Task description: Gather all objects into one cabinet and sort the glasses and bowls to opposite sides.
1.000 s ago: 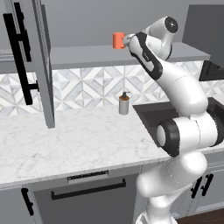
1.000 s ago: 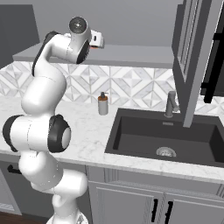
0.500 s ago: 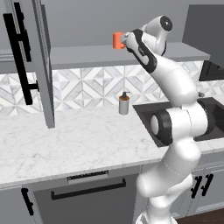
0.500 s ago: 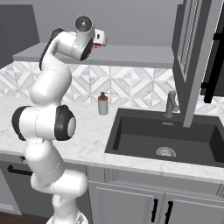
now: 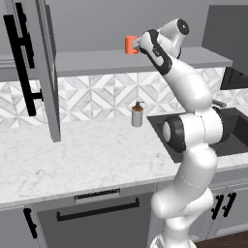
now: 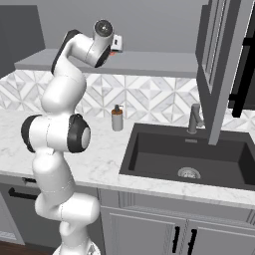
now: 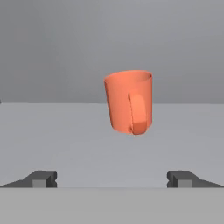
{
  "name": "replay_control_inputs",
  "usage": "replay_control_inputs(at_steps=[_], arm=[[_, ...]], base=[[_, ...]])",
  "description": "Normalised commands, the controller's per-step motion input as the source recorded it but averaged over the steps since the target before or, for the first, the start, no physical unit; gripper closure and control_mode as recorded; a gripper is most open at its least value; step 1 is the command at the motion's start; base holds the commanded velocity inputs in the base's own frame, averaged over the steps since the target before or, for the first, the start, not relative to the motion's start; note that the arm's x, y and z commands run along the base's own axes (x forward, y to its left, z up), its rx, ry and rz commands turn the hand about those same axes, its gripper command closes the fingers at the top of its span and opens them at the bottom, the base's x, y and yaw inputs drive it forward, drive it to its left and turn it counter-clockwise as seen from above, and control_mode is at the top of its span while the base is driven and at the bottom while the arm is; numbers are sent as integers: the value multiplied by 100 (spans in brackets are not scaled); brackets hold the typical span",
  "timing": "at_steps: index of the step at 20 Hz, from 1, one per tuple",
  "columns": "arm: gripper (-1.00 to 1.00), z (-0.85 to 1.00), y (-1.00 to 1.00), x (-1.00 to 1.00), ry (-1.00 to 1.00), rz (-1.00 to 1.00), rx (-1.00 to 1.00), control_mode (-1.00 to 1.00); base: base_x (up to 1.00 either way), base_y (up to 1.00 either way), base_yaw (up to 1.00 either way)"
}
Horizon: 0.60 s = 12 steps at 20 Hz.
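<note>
Orange cup [image 7: 129, 101] alone on grey shelf [image 7: 78, 135]

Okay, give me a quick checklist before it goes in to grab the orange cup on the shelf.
1. Gripper open: ok, the jaws stand wide apart in the hand view.
2. Orange cup between the finger lines: ok, roughly centred, a little off to one side.
3. Cup upright: ok, slightly tilted in the hand view, which may be the camera's roll; its handle faces the hand.
4. Gripper clear of the cup: ok, the fingertips sit short of it, nothing is held.
5. Shelf around the cup free of other things: ok in the part shown.
6. Cabinet door open: ok, swung out at the left.
</note>
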Motion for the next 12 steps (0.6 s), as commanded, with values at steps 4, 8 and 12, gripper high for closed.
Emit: replay_control_inputs(at_steps=[4,8,12], arm=[[-100,0,0,24,0,6,0,-100],[-100,-1,0,33,0,4,0,-100],[-100,0,0,41,0,1,0,-100]], base=[[0,0,0],[0,0,0],[0,0,0]])
